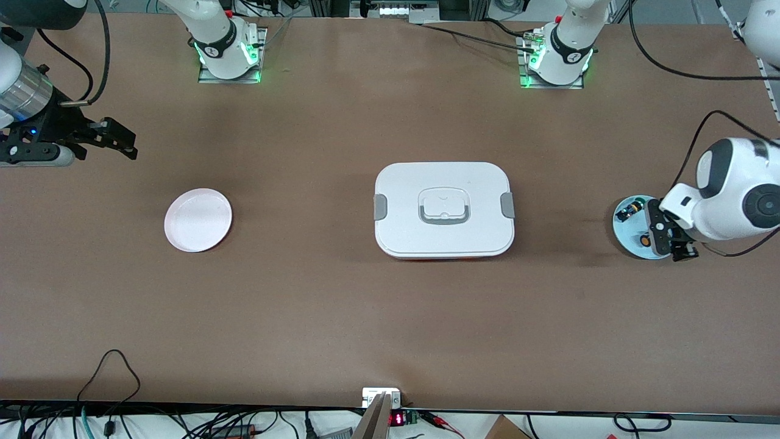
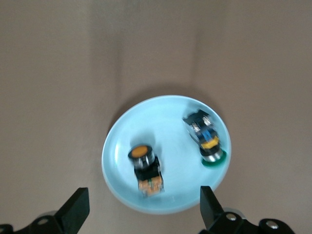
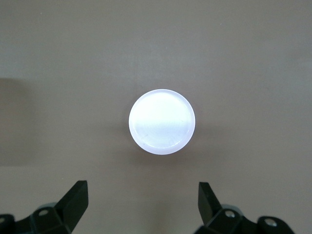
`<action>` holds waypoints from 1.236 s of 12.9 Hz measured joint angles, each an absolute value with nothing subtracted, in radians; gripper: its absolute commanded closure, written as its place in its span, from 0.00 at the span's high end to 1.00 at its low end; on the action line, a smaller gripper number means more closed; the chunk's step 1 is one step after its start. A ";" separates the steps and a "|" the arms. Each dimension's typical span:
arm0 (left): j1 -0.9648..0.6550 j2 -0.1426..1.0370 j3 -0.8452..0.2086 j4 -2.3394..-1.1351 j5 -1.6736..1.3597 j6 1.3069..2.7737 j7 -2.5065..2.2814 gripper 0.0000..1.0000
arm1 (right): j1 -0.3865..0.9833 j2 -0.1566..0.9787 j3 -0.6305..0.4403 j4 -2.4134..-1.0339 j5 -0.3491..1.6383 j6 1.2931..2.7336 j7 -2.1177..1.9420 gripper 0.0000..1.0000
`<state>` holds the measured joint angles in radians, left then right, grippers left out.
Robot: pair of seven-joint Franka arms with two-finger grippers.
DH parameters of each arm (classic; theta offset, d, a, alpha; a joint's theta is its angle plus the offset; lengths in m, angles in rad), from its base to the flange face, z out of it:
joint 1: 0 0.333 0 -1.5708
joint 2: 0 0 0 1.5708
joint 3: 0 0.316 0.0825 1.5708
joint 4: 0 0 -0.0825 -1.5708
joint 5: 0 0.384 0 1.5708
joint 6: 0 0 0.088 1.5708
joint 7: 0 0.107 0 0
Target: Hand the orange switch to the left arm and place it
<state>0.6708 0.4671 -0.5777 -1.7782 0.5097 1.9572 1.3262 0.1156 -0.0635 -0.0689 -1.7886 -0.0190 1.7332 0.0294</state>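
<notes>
The left gripper (image 2: 141, 209) hovers wide open and empty over the blue plate (image 1: 627, 241), where the orange switch (image 2: 145, 169) lies beside a green one (image 2: 207, 137). The right gripper (image 3: 141, 207), also open and empty, waits above the white plate (image 3: 161, 122). No pickup comes next; the orange switch stays on the blue plate, and the left gripper moves away empty.

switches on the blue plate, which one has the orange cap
The orange switch, sitting nearer the plate's middle; the other switch by the rim has a green cap.
</notes>
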 measured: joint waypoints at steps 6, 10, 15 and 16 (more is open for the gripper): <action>0.617 0.436 -0.667 -1.501 0.428 1.528 1.133 1.00 | 0.116 -0.063 -0.069 -1.780 -0.019 1.712 -0.012 1.00; 0.599 0.425 -0.735 -1.399 0.399 1.441 0.884 1.00 | 0.116 -0.063 -0.069 -1.775 -0.019 1.705 -0.012 1.00; 0.420 0.302 -0.556 -1.395 0.208 1.434 0.489 1.00 | 0.116 -0.063 -0.069 -1.774 -0.019 1.699 -0.012 1.00; 0.365 0.275 -0.487 -1.406 0.167 1.445 0.408 1.00 | 0.116 -0.063 -0.069 -1.773 -0.019 1.699 -0.012 1.00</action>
